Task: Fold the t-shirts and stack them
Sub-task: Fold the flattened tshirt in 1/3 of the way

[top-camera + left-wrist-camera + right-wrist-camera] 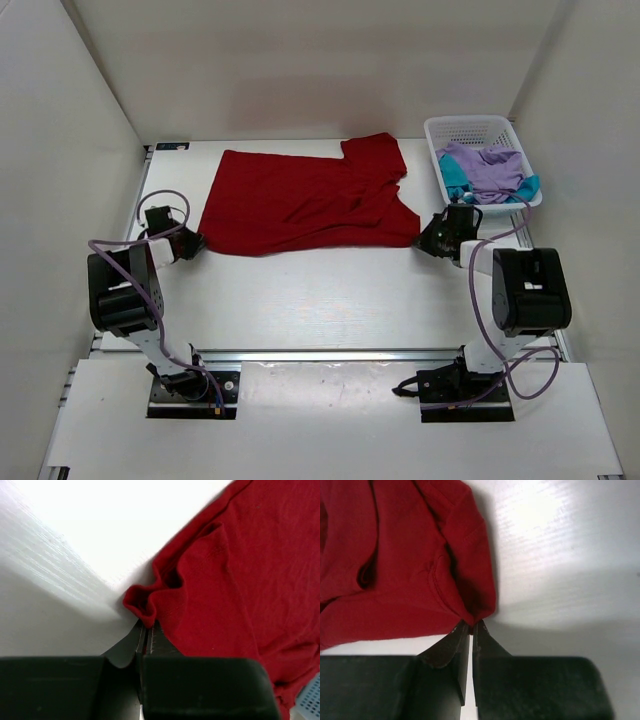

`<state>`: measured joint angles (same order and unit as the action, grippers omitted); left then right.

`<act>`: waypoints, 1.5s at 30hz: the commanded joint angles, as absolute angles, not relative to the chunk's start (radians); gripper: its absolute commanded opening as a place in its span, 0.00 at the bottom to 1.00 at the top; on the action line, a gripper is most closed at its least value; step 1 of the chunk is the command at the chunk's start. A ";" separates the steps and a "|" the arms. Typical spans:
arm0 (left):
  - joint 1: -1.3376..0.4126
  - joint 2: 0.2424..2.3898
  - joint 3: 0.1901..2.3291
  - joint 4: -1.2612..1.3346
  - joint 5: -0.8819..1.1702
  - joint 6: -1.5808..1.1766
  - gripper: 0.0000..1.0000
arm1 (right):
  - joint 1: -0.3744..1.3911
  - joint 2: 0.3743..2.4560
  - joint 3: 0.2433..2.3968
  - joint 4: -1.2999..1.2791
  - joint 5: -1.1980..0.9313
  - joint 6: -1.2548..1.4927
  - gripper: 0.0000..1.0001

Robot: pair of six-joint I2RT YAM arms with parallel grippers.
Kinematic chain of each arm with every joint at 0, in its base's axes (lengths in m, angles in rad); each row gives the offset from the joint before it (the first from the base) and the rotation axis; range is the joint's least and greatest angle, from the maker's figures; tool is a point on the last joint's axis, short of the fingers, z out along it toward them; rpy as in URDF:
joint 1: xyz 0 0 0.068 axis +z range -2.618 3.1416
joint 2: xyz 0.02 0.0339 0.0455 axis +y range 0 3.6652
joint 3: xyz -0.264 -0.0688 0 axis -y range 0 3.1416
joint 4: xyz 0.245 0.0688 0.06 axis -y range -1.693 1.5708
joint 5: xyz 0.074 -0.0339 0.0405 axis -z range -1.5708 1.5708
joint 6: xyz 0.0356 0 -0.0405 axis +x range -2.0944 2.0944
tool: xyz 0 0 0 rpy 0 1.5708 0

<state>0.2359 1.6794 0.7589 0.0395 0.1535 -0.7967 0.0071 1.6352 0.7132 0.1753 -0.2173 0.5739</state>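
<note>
I'm looking at the dark red t-shirt (300, 205) lying spread across the far half of the desk (320, 300), mostly flat, w/ wrinkles and a bunched fold toward its right side. The left end effector (190, 243) is sitting low at the shirt's near-left corner. In the left wrist cam its jaws are pressing together, w/ a small puckered bit of the red hem pinched btwn the tips. The right end effector (428, 240) is sitting at the near-right corner. In the right wrist cam its jaws are standing nearly closed, only a thin slit showing, and they're gripping the tip of the red cloth where it's gathering into a fold. So both are clamping the same shirt, one corner each, down at desk level.

The white mesh basket (470, 128) is sitting at the far right of the desk, just beyond the right arm. The lavender t-shirt (490, 168) is lying crumpled inside, w/ the teal t-shirt (452, 175) showing under and beside it.
</note>
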 commanded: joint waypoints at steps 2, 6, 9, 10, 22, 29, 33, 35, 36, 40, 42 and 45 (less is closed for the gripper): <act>0.255 1.606 0.761 -0.072 0.074 -0.718 0.00 | 0.005 1.487 0.665 0.053 -0.177 0.592 0.00; 0.238 1.572 0.759 -0.175 0.020 -0.684 0.00 | -0.032 1.399 0.580 -0.052 -0.175 0.569 0.00; 0.252 1.502 0.656 -0.204 0.018 -0.678 0.00 | -0.052 1.268 0.470 -0.098 -0.187 0.584 0.00; 0.264 1.485 0.628 -0.213 0.017 -0.686 0.00 | -0.060 1.243 0.442 -0.116 -0.211 0.597 0.00; 0.219 1.146 0.463 -0.443 -0.018 -0.686 0.27 | -0.083 0.678 0.305 -0.448 -0.255 0.687 0.17; 0.106 1.112 0.617 -0.503 -0.138 -0.618 0.98 | -0.028 0.670 0.426 -0.524 -0.171 0.592 0.46; -0.070 1.066 0.675 -0.410 -0.209 -0.551 0.84 | 0.020 0.784 0.520 -0.430 -0.237 0.523 0.25; -0.124 1.089 0.667 -0.323 -0.104 -0.543 0.68 | 0.147 0.877 0.534 -0.330 -0.252 0.540 0.14; -0.165 1.107 0.666 -0.255 -0.034 -0.557 0.59 | 0.231 0.940 0.541 -0.261 -0.232 0.554 0.10; -0.352 1.199 0.696 -0.157 -0.009 -0.584 0.57 | 0.345 1.121 0.583 -0.112 -0.189 0.577 0.26; -0.454 1.229 0.695 -0.118 -0.005 -0.578 0.57 | 0.344 1.176 0.568 -0.022 -0.187 0.604 0.34; -0.518 1.244 0.661 -0.054 0.035 -0.584 0.57 | 0.321 1.236 0.540 0.069 -0.170 0.643 0.37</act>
